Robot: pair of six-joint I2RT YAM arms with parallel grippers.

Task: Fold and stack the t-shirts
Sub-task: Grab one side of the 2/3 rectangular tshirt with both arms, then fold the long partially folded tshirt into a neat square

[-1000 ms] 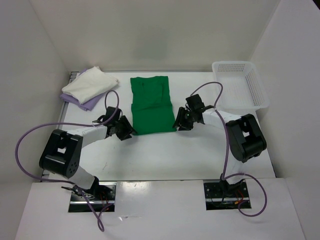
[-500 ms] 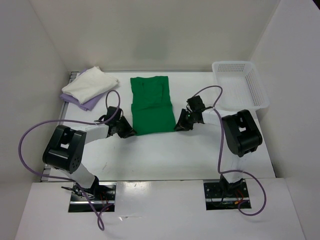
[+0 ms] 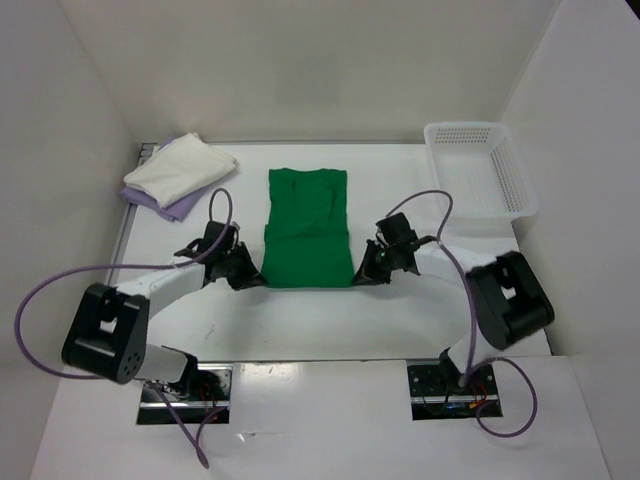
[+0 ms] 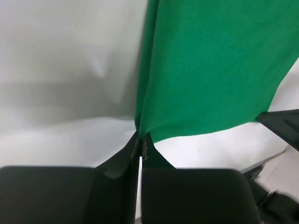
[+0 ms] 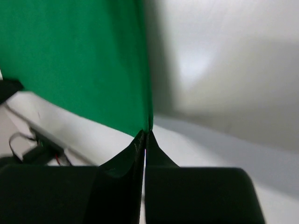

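Green t-shirt [image 3: 307,228], one; stacked t-shirts [image 3: 180,170], two

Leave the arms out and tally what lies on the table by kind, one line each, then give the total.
T-shirts: 3 (green t-shirt, white t-shirt, lavender t-shirt under the white one)
Baskets: 1 (white mesh basket)
Total: 4
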